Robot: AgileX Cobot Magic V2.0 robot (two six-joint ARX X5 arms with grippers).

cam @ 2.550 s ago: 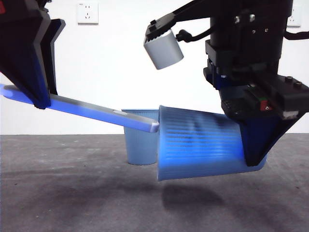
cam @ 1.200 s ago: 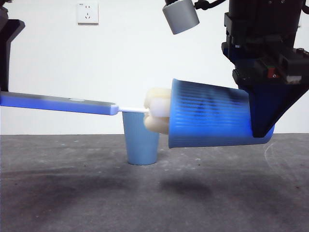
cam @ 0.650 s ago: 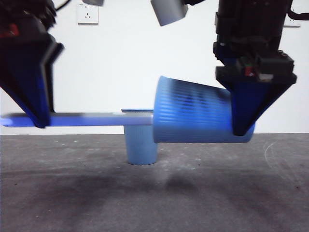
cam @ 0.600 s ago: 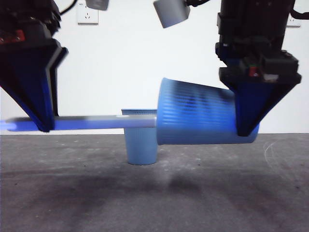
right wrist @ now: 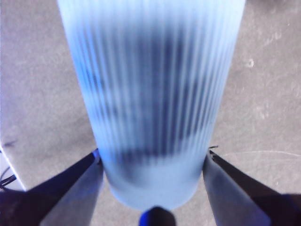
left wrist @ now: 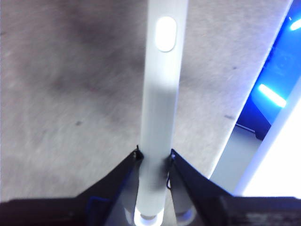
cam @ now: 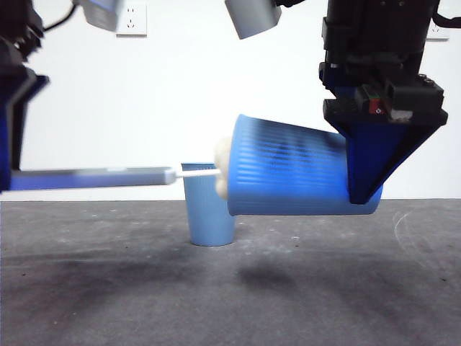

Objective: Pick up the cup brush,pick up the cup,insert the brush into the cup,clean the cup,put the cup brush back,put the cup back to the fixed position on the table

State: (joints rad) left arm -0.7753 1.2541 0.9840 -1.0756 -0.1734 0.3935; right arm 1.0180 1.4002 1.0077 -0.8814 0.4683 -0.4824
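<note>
Blue ribbed plastic defines the cup [cam: 288,169], which my right hand [cam: 364,194] clamps near the base, one jaw on each side, holding it on its side above the counter [cam: 230,288] with the mouth toward the cup brush [cam: 94,176]. My left hand [left wrist: 153,157] pinches the grey handle, keeping it roughly level. The cream-yellow sponge head [cam: 222,167] sits at the cup mouth, partly inside. A second blue cup [cam: 209,205] stands upright on the counter behind, near the sponge head.
</note>
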